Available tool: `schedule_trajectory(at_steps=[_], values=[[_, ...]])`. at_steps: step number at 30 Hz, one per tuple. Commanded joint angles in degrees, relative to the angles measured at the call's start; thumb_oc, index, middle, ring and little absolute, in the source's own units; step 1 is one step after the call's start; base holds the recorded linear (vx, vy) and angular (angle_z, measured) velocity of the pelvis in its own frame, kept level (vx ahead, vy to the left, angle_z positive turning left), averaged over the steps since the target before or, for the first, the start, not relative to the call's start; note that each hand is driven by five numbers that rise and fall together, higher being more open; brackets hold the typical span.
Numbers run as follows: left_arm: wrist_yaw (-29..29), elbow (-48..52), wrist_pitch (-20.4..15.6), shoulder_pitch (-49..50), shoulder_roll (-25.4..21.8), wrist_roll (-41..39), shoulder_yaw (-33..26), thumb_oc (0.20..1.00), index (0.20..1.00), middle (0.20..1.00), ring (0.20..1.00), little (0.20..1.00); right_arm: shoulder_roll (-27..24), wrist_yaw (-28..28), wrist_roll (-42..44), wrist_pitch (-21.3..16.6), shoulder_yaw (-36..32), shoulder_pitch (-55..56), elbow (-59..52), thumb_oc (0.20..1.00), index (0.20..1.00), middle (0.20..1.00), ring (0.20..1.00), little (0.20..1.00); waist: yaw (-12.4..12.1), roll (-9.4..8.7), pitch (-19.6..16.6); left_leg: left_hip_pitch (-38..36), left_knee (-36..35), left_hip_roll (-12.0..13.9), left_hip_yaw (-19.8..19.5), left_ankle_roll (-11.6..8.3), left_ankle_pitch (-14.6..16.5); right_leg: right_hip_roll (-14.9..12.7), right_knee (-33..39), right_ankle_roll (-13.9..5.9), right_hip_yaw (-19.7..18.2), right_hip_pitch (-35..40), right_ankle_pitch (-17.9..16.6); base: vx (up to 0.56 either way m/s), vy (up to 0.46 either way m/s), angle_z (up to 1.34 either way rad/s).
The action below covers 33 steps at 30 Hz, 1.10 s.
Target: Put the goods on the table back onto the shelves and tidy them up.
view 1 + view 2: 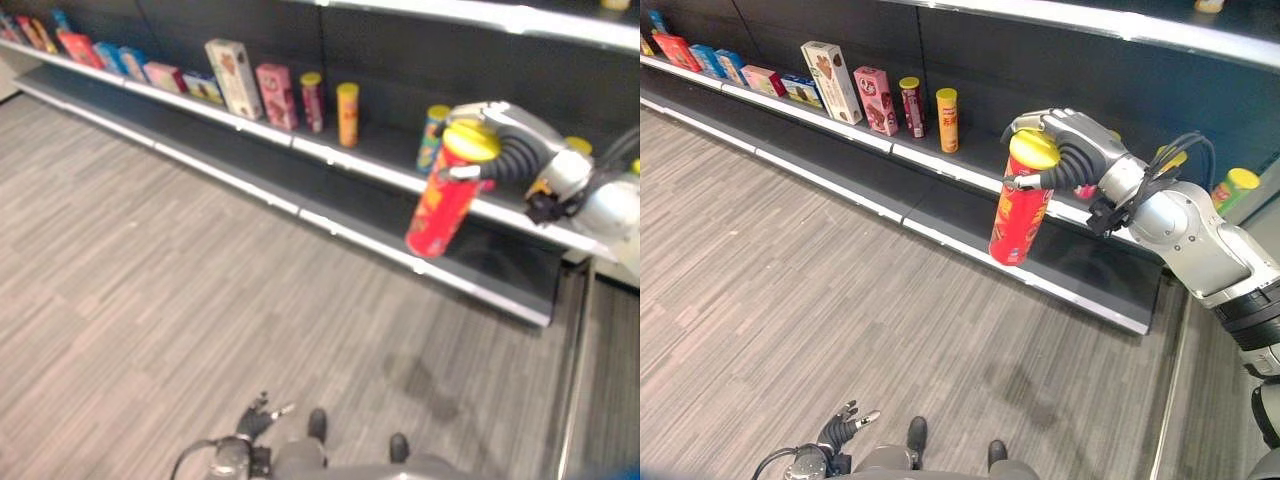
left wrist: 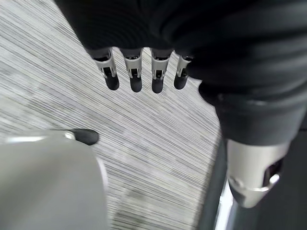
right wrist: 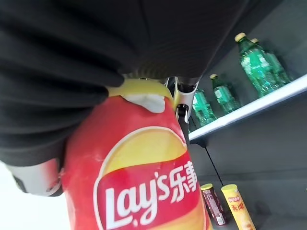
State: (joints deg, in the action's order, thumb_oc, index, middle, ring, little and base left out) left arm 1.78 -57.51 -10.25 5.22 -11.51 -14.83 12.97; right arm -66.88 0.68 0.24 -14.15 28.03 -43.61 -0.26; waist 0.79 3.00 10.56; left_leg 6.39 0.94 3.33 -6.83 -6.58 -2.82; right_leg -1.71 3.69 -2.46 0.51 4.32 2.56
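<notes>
Red chip can (image 1: 1020,212) with yellow lid: held in the air, tilted, in front of the middle shelf (image 1: 940,160), base hanging over the lower shelf (image 1: 970,215). Right robot hand (image 1: 1065,150): fingers curled round the can's upper end, at 2 o'clock in the head views. Yellow can (image 1: 947,120), dark red can (image 1: 910,106) and pink box (image 1: 874,99): upright on the middle shelf at 11 o'clock of the held can, cartons farther along. Green bottles (image 3: 256,62): on an upper shelf. Left robot hand (image 2: 139,72): at 6 o'clock over the floor (image 1: 790,280), fingers straight, released, holding nothing.
</notes>
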Motion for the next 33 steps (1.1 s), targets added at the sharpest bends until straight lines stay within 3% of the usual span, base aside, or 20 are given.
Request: schedule_trajectory(at_steps=[1, 4, 5, 7, 8, 9, 10, 12, 14, 16, 19, 22, 23, 25, 27, 29, 30, 31, 32, 33], values=[[0.2, 0.2, -1.4, -0.5, -3.5, -1.6, 0.2, 1.0, 1.0, 1.0, 1.0, 1.0, 0.1, -3.7, 3.6, -0.4, -4.0, -0.1, 0.9, 0.2, 0.2, 0.2, 0.2, 0.2, -3.8, -6.79, -1.5, 9.3, -3.1, -1.6, 0.7, -0.51, -2.1, -1.5, 0.0, -3.43, -3.1, 4.8, 5.2, 0.53, 0.099, 0.07], [-0.4, 0.0, -1.4, 1.7, -3.8, -1.4, -0.3, 1.0, 1.0, 1.0, 1.0, 1.0, 1.2, -3.9, 2.7, 0.3, -4.1, 0.6, 1.3, 0.2, 0.2, 0.2, 0.2, 0.2, -5.9, -5.83, -3.0, 12.7, -5.9, -1.1, 2.5, -1.5, -3.5, -3.0, 0.8, -4.83, -5.7, 10.8, 6.8, 0.67, 0.176, -0.05], [-0.3, -0.2, -1.5, 2.0, -3.7, -1.2, -0.2, 1.0, 1.0, 1.0, 1.0, 1.0, 2.0, -3.7, 1.7, 0.2, -4.8, 1.8, 0.5, 0.2, 0.2, 0.2, 0.2, 0.2, -6.5, -5.59, -3.2, 11.7, -5.9, -1.1, 2.1, -1.51, -5.9, -4.0, 0.5, -5.42, -6.2, 12.4, 6.9, 0.87, 0.316, -0.31], [-0.3, -0.3, -1.6, 2.6, -3.8, 0.4, -0.3, 1.0, 1.0, 1.0, 1.0, 1.0, 4.1, -3.1, 0.3, 0.6, -4.9, 2.3, 0.0, 0.2, 0.2, 0.2, 0.2, 0.2, -6.9, -5.41, -3.8, 9.4, -5.7, -2.1, 2.5, -0.7, -7.9, -7.2, -2.6, -6.96, -6.7, 12.4, 4.3, 0.6, 0.262, -0.58], [-0.6, 0.2, -1.7, 2.5, -4.3, 1.0, -0.1, 1.0, 1.0, 1.0, 1.0, 1.0, 5.0, -3.1, -0.5, 0.4, -4.9, 2.7, 0.0, 0.2, 0.2, 0.2, 0.2, 0.2, -7.2, -5.93, -4.1, 8.5, -5.4, -2.9, 3.7, -0.03, -7.7, -9.2, -6.8, -8.17, -8.0, 10.8, -2.3, 0.39, 0.154, -0.63], [-0.6, 0.2, -1.7, 2.6, -4.3, 1.0, -0.1, 1.0, 1.0, 1.0, 1.0, 1.0, 5.0, -3.1, -0.5, 0.4, -4.9, 2.8, 0.0, 0.2, 0.2, 0.2, 0.2, 0.2, -7.2, -6.15, -4.2, 8.4, -5.4, -3.1, 3.8, -0.06, -7.4, -9.4, -6.8, -8.12, -8.0, 10.9, -2.1, 0.61, 0.303, -0.57], [-1.1, 1.9, -1.6, 3.0, -5.7, 2.3, -0.2, 1.0, 1.0, 1.0, 1.0, 1.0, 7.3, -3.2, -2.5, 1.0, -3.8, 1.9, -0.2, 0.2, 0.2, 0.2, 0.2, 0.2, -6.5, -5.72, -3.7, 3.6, -4.8, -5.0, 3.8, 3.34, -4.4, -10.7, -20.1, -7.22, -11.9, 5.0, -13.8, 0.56, 0.303, -0.56], [-1.1, 2.9, -1.5, 2.6, -6.9, 2.5, -0.5, 1.0, 1.0, 1.0, 1.0, 1.0, 8.7, -3.3, -3.6, 1.3, -4.0, 2.0, -0.4, 0.2, 0.2, 0.2, 0.2, 0.2, -5.6, -4.81, -2.9, 0.3, -4.8, -5.1, 3.7, 5.26, -2.4, -10.8, -26.9, -5.42, -12.7, 0.7, -17.0, 0.52, 0.29, -0.27], [-0.9, 3.7, -1.5, 1.6, -7.6, 2.1, -0.9, 1.0, 1.0, 1.0, 1.0, 1.0, 9.5, -3.9, -4.5, 0.9, -3.8, 1.5, -0.1, 0.2, 0.2, 0.2, 0.2, 0.2, -5.1, -3.88, -1.7, -2.0, -4.9, -4.7, 3.8, 6.13, -0.8, -10.4, -28.8, -4.85, -11.5, -4.8, -15.8, 0.32, 0.155, 0.06], [-1.1, 4.3, -1.6, 0.6, -7.6, 1.2, -0.9, 1.0, 1.0, 1.0, 1.0, 1.0, 9.0, -3.2, -3.6, 1.0, -4.4, 1.8, -0.7, 0.2, 0.2, 0.2, 0.2, 0.2, -3.4, -3.58, -0.9, -5.5, -5.6, -5.5, 2.7, 6.52, 1.8, -6.6, -24.5, -4.58, -7.6, -10.0, -7.3, 0.4, 0.105, -0.28], [-1.4, 4.5, -1.6, 0.0, -7.5, 0.7, -0.6, 1.0, 1.0, 1.0, 1.0, 1.0, 8.7, -3.3, -2.9, 1.0, -5.0, 2.2, -0.8, 0.2, 0.2, 0.2, 0.2, 0.2, -2.0, -3.48, -0.1, -7.8, -5.7, -6.2, 1.4, 6.55, 3.1, -3.3, -18.3, -5.38, -4.6, -12.6, -4.5, 0.26, 0.01, 0.03], [-1.6, 3.5, -1.3, -1.6, -6.1, 1.7, 0.4, 1.0, 1.0, 1.0, 1.0, 1.0, 7.6, -3.7, -1.5, 1.1, -7.0, 4.3, 0.3, 0.2, 0.2, 0.2, 0.2, 0.2, 2.1, -4.42, 0.4, -15.6, -5.9, -8.6, -3.3, 6.42, 8.0, 2.0, -2.0, -7.52, -0.7, -17.8, -8.2, 0.6, -0.01, 0.3], [-1.6, 3.4, -1.3, -1.6, -6.1, 1.7, 0.4, 1.0, 1.0, 1.0, 1.0, 1.0, 7.6, -3.7, -1.5, 1.1, -7.0, 4.3, 0.3, 0.2, 0.2, 0.2, 0.2, 0.2, 2.1, -4.39, 0.5, -15.7, -5.9, -8.5, -3.3, 6.41, 8.0, 2.0, -1.9, -7.51, -0.6, -17.6, -8.2, 0.46, -0.03, 1.02], [-1.8, 3.4, -1.3, -2.0, -5.3, 2.3, 1.0, 1.0, 1.0, 1.0, 1.0, 1.0, 6.9, -3.7, -1.5, 1.2, -8.3, 5.7, 0.0, 0.2, 0.2, 0.2, 0.2, 0.2, 3.1, -5.67, -0.2, -19.3, -5.8, -9.4, -4.5, 6.01, 10.5, 2.1, 1.1, -8.01, 7.0, -18.5, -10.1, 0.49, -0.081, 0.88], [-2.1, 4.1, -1.2, -1.3, -4.8, 3.0, 1.8, 1.0, 1.0, 1.0, 1.0, 1.0, 4.9, -3.3, -2.3, 1.3, -10.9, 9.0, -0.8, 0.2, 0.2, 0.2, 0.2, 0.2, 3.8, -6.38, -1.9, -20.7, -3.6, -9.1, -4.8, 6.2, 13.3, 1.4, 0.9, -5.89, 7.4, -15.8, -10.4, 0.52, -0.128, 0.78], [-1.8, 4.0, -1.0, -1.9, -3.8, 3.7, 2.5, 1.0, 1.0, 1.0, 1.0, 1.0, 3.0, -4.0, -4.4, 1.8, -14.7, 12.8, -2.0, 0.2, 0.2, 0.2, 0.2, 0.2, 5.5, -4.66, -2.5, -17.3, 11.5, -7.5, -1.8, 0.05, 8.8, -0.1, -0.5, -4.63, 7.4, -12.3, -10.5, 0.49, -0.065, 1.09], [-1.8, 3.9, -1.0, -1.9, -3.8, 3.6, 2.5, 1.0, 1.0, 1.0, 1.0, 1.0, 3.0, -4.0, -4.4, 1.8, -14.8, 13.0, -2.0, 0.2, 0.2, 0.2, 0.2, 0.2, 5.5, -4.35, -2.7, -17.3, 11.7, -7.1, -1.8, 0.04, 9.2, 0.3, -0.4, -4.63, 7.5, -12.3, -10.3, 0.33, 0.024, 0.74], [-1.9, 5.5, -0.8, -1.3, -3.4, 3.5, 2.2, 1.0, 1.0, 1.0, 1.0, 1.0, 2.6, -4.0, -5.6, 2.1, -16.2, 14.4, -4.0, 0.2, 0.2, 0.2, 0.2, 0.2, 5.1, -3.26, -1.5, -11.2, 26.6, -6.4, 1.1, -3.24, 3.2, 0.8, -0.2, -3.33, 6.3, -8.4, -8.2, 0.29, -0.007, 0.48], [-1.6, 5.1, -0.6, -1.3, -3.4, 4.5, 2.0, 1.0, 1.0, 1.0, 1.0, 1.0, 3.0, -4.5, -6.0, 2.1, -17.5, 15.9, -4.0, 0.2, 0.2, 0.2, 0.2, 0.2, 5.1, -3.85, -1.1, -8.0, 33.3, -7.3, 2.6, -4.24, 0.2, 0.3, 0.4, -2.65, 5.3, -6.5, -7.2, 0.33, -0.027, 0.09], [-1.5, 5.0, -0.4, -1.3, -3.5, 4.8, 1.9, 1.0, 1.0, 1.0, 1.0, 1.0, 2.8, -4.5, -6.6, 2.4, -18.2, 17.0, -4.5, 0.2, 0.2, 0.2, 0.2, 0.2, 4.7, -4.2, -0.6, -4.8, 37.7, -6.8, 3.9, -4.12, -0.3, 0.0, 0.6, -2.31, 4.4, -5.2, -6.3, 0.21, -0.046, -0.38]])
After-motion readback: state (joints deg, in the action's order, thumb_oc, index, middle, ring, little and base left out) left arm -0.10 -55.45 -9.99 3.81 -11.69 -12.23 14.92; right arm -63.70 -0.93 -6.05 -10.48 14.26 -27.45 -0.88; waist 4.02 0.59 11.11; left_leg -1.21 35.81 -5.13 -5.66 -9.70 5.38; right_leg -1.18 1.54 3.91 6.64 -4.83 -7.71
